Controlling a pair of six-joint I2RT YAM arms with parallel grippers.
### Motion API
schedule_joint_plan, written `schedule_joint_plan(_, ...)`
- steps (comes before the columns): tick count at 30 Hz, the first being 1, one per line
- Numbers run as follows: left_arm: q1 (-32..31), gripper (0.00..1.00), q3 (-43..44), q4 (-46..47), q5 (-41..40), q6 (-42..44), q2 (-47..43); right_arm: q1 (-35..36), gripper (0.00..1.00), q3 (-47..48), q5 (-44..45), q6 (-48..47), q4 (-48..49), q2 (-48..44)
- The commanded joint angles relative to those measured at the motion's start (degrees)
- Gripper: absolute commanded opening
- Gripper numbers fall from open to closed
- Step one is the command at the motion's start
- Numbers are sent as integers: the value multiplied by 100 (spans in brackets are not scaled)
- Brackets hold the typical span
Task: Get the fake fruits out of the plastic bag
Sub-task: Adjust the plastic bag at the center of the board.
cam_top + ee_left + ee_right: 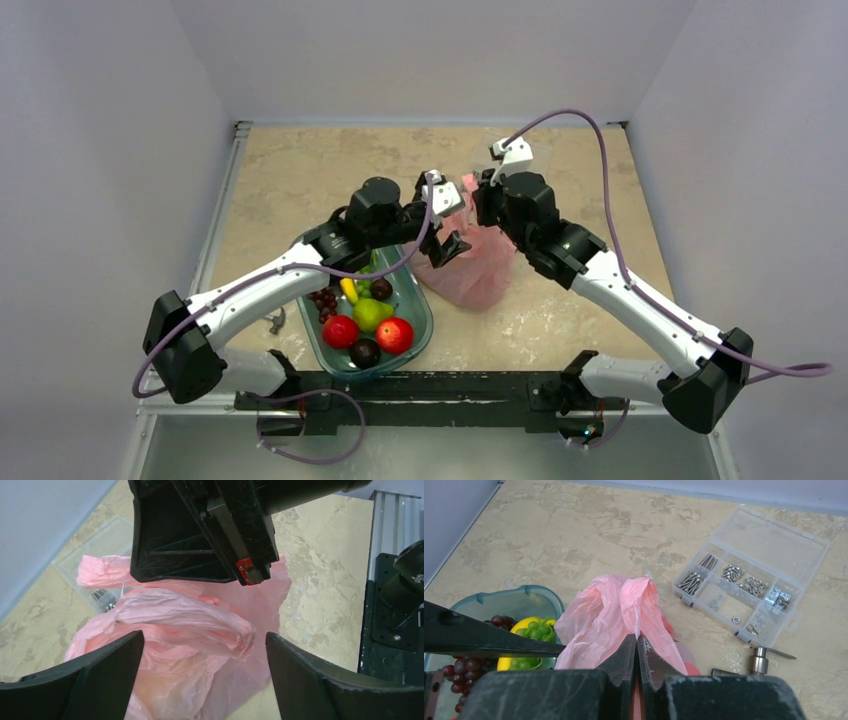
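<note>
Bag (470, 268) of pink plastic lies crumpled near the middle of the table (300, 180), just right of the fruit tray (426, 312); we see the right gripper (637, 655) pinched shut on a fold at its top and the left gripper (202, 637) spread wide beside it, holding nothing.

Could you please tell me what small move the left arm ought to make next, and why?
Probably move the open left tool forward onto the loose fold of the plastic bag in front of it and close. The right tool is shut on a pinch of the bag's top, and the bag looks crumpled closed, so a second grip could help spread its mouth.
</note>
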Motion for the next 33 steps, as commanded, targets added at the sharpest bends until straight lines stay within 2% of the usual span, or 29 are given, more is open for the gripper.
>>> schedule_joint_plan(1, -129, 80, 328, 119, -357, -134, 193, -15, 0, -86, -136, 115, 310, -172)
schedule_joint_plan(5, -35, 24, 489, -62, -898, -189, 309, -23, 0, -176, -191, 135, 345, -185)
schedule_joint_plan(6, 119, 13, 471, 8, -865, -455, 279, -21, 0, -204, -210, 123, 347, -205)
schedule_joint_plan(8, 618, 0, 435, 356, -535, -1336, 150, -21, 0, -293, -142, 109, 345, -281)
schedule_joint_plan(12, 1697, 0, 362, 978, 421, -2890, 50, -16, 0, -811, 247, 83, 539, -925)
schedule_joint_plan(17, 2353, 0, 543, 894, 821, -3659, 389, -15, 0, -2428, 578, 121, 1705, -3208)
schedule_joint_plan(19, 2630, 0, 545, 1051, 1033, -4023, 530, -17, 0, -2775, 712, 197, 1617, -3873)
schedule_joint_plan(21, 2926, 0, 555, 1187, 1215, -4311, 635, -20, 0, -2896, 839, 404, 1130, -4349)
schedule_joint_plan(26, 3464, 0, 1129, 156, 1353, -3879, 815, -21, 0, -3020, 1084, 910, 125, -5249)
schedule_joint_plan(30, 3693, 0, 1259, 124, 1593, -3751, 795, -16, 0, -2979, 1208, 1100, -231, -5563)
schedule_joint_plan(33, 3711, 0, 1464, -405, 1676, -3386, 812, -21, 0, -2962, 1222, 1235, -382, -5663)
